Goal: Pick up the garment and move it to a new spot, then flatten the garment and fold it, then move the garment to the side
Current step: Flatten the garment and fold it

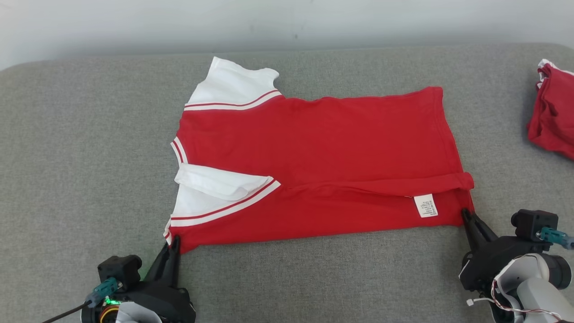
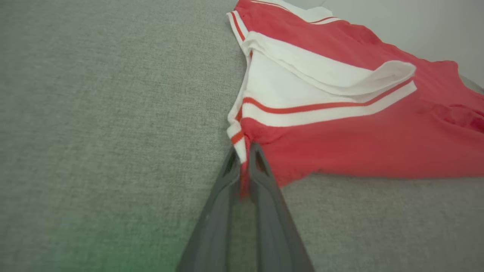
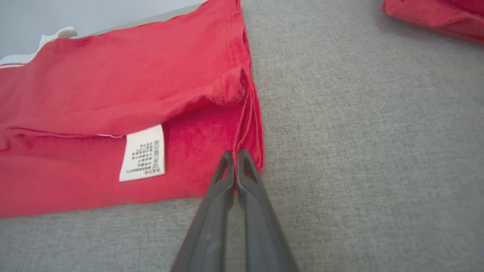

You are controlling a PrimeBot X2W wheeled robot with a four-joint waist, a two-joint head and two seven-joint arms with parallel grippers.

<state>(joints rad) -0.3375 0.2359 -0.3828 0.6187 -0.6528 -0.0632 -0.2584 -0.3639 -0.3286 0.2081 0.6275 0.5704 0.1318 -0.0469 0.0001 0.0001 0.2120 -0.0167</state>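
The garment [image 1: 314, 157] is a red T-shirt with white, red-striped sleeves, lying sideways and mostly flat on the grey cushion, sleeves at the left, hem at the right. Its near long edge is folded over, baring a white care label [image 1: 425, 205]. My left gripper [image 1: 174, 241] is shut on the garment's near left corner [image 2: 242, 151], by the lower sleeve. My right gripper [image 1: 466, 214] is shut on the near right hem corner [image 3: 245, 147]; red cloth is pinched between its fingers [image 3: 245, 162].
A second red garment [image 1: 554, 114] lies bunched at the cushion's far right edge, also in the right wrist view [image 3: 435, 15]. The grey cushion [image 1: 89, 134] stretches wide to the left and front. A pale wall runs behind it.
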